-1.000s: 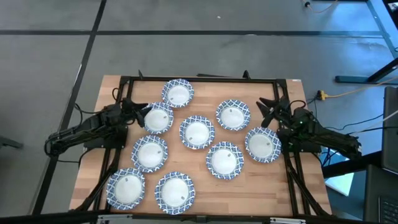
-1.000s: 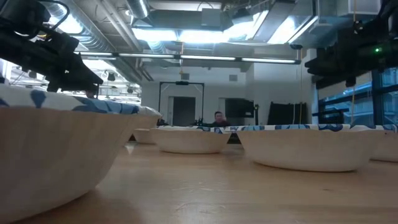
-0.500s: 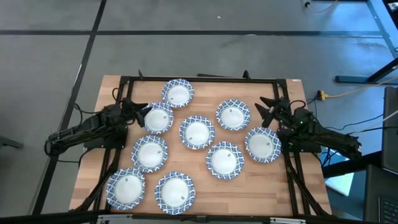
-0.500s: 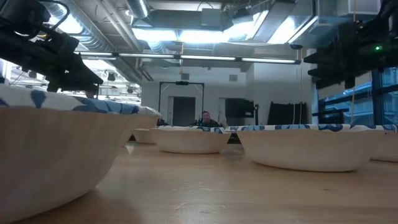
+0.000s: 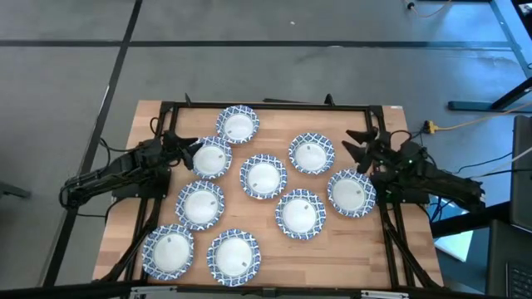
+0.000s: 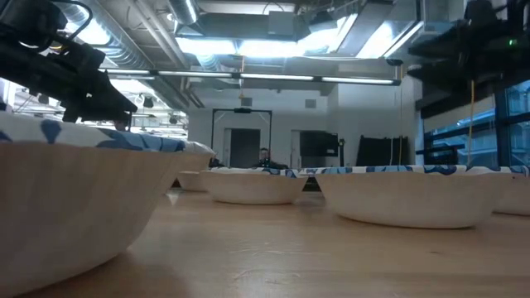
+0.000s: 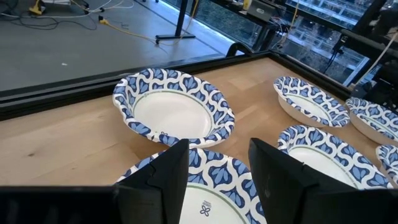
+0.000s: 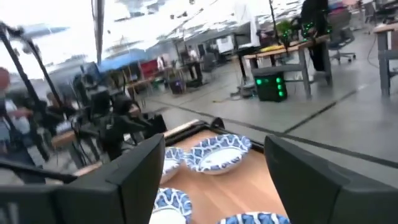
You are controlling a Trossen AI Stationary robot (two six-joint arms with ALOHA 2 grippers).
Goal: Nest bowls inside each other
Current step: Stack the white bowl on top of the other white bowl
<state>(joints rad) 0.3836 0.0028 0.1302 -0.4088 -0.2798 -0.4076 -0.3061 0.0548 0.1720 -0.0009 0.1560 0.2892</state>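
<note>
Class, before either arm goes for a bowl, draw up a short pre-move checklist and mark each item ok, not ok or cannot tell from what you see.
1. Nine bowls lie singly on the table, none nested yet: ok.
2. Right gripper open, empty: ok.
3. Left gripper open, empty, at the rim of the nearest bowl: ok.
4. Bowl beside the right gripper uncovered: ok.
5. Left gripper's height above that rim: cannot tell.
</note>
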